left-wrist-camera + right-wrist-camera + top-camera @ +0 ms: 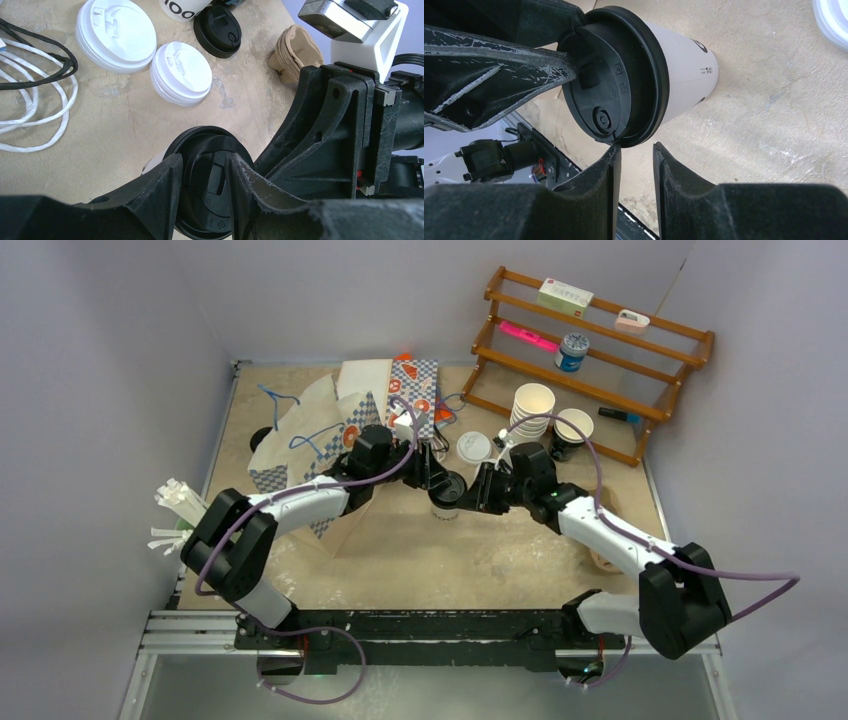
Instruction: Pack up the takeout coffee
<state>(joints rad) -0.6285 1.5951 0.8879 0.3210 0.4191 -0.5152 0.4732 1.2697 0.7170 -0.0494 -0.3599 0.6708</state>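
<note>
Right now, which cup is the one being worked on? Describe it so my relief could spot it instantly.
Start at the middle of the tan table, just right of the patterned paper bag. There the left end effector and right end effector meet at one pale paper cup. Unlike the open cups by the wooden rack, it wears a black sip lid.

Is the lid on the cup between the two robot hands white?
No, the lid on that cup is black, and only the cup's side is pale.

A robot lab cell. Plain grey walls box in a worn table. Two arms stand on a metal rail.
</note>
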